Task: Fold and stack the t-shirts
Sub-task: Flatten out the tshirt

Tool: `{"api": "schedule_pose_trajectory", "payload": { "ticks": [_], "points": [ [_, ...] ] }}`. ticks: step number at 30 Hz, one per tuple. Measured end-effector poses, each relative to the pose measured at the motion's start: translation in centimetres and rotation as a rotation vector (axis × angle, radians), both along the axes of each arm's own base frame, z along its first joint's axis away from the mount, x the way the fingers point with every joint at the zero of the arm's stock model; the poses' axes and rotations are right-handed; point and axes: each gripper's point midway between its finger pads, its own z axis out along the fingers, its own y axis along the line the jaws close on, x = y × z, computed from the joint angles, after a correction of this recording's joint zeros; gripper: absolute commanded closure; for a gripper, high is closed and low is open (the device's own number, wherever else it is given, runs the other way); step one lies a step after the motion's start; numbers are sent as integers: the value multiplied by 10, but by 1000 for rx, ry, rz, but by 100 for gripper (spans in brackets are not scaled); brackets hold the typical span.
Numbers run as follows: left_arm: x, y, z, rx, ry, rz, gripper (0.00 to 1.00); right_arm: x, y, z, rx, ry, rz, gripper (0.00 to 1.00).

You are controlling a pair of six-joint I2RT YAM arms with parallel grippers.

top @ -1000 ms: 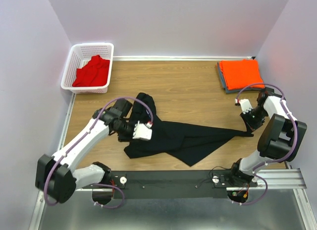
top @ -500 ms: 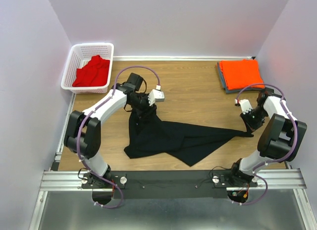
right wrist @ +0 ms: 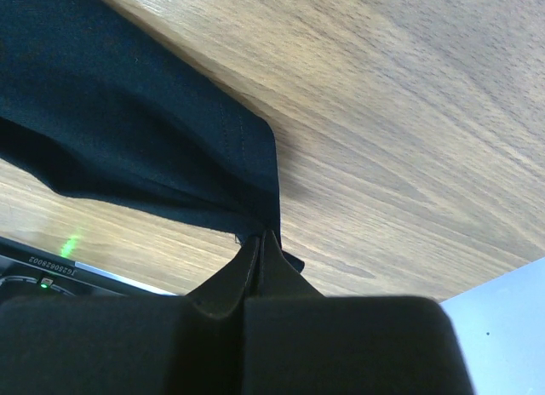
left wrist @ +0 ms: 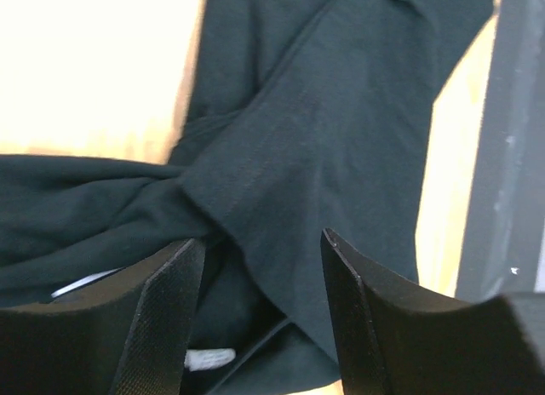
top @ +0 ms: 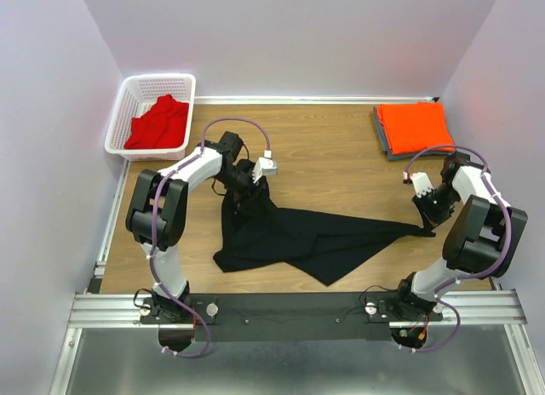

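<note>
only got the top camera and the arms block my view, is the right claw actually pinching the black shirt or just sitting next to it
observer: it is pinching it. The right wrist camera shows the right claw shut on the edge of the black shirt, next to a stitched corner.
operator: ok and the left one, gripping anything
observer: no. The left claw is open, its fingers apart, with nothing pinched between them.
operator: what part of the shirt is it looking at
observer: a bunched, twisted fold, with a white label peeking out beneath it.
</note>
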Motion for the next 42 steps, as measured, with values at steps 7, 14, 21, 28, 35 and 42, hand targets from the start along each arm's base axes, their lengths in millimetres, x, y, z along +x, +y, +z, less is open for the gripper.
{"api": "schedule_pose_trajectory", "payload": {
  "ticks": [7, 14, 21, 28, 35, 42],
  "points": [
    [-15, -3, -3, -30, 69, -38, 46, 0, 0, 0, 0, 0, 0, 99],
    [-16, -12, 10, -74, 69, -60, 58, 0, 0, 0, 0, 0, 0, 99],
    [-13, -18, 15, -83, 55, -63, 81, 0, 0, 0, 0, 0, 0, 99],
    [0, -22, 19, -81, 40, -13, 100, 0, 0, 0, -1, -1, 0, 99],
    [102, 10, 133, -153, -287, 185, 100, 39, -14, 34, -42, -119, -14, 99],
    [151, 60, 281, -218, -694, 377, 100, 139, -25, 133, -50, -406, -42, 99]
  ]
}}
